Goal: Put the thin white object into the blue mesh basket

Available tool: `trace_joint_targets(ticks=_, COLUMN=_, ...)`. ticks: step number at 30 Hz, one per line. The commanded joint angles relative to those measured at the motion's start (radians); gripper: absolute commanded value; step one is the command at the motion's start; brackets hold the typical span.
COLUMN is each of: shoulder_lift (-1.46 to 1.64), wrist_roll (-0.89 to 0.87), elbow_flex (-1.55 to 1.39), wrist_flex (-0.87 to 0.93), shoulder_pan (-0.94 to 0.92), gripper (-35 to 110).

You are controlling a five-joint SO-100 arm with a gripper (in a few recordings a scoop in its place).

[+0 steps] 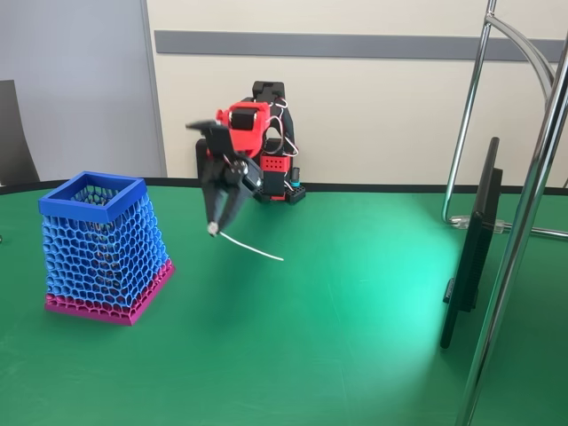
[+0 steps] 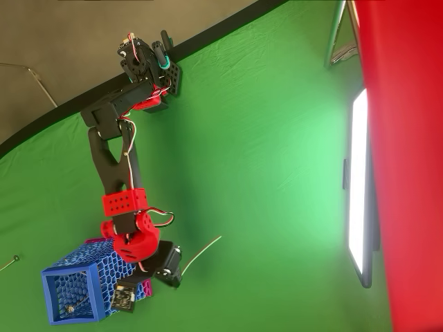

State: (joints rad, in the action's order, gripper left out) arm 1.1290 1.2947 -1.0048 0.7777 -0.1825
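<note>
My tool (image 1: 214,226) hangs above the green tabletop (image 1: 355,337) with its two dark fingers (image 1: 232,206) drawn together at the tips, pinching one end of the thin white object (image 1: 253,247); the stick trails from the tips down and to the right in the fixed view, and whether its far end touches the cloth I cannot tell. The blue mesh basket (image 1: 102,244) stands upright to the left of my tool in that view, apart from it, with open tabletop between them and nothing in the way.

A dark flat screen (image 1: 475,240) stands edge-on at the right, well apart from my tool, beside a chrome tube frame (image 1: 524,222) that is cut off at the top and bottom edge; neither lies near the basket.

The overhead view shows my whole arm (image 2: 114,166) reaching from its base at the far edge, with the red wrist covering one corner of the basket (image 2: 69,294); there the tool's fingertips are hidden under the wrist, so the grip cannot be read, and only the free length of the white object (image 2: 202,252) shows, pointing away from the basket. That view also shows a small thin dark-tipped thing (image 2: 8,263) lying at the left edge, too small to make out; inside the basket something small is visible through the mesh, unclear.
</note>
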Motion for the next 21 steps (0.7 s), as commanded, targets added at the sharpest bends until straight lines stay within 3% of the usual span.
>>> trace_joint_targets(ticks=1, shoulder_lift=0.121, wrist_roll=0.075, elbow_flex=-0.026, wrist_flex=-0.120, shoulder_pan=-0.040, gripper=0)
trace_joint_targets(ticks=14, shoulder_lift=0.298, wrist_roll=0.399, elbow_flex=-0.267, wrist_flex=-0.601, shoulder_pan=-0.212, gripper=0)
trace_joint_targets(ticks=21, shoulder_lift=0.379, wrist_roll=0.491, elbow_flex=-0.321, wrist_flex=-0.746, shoulder_pan=-0.264, gripper=1)
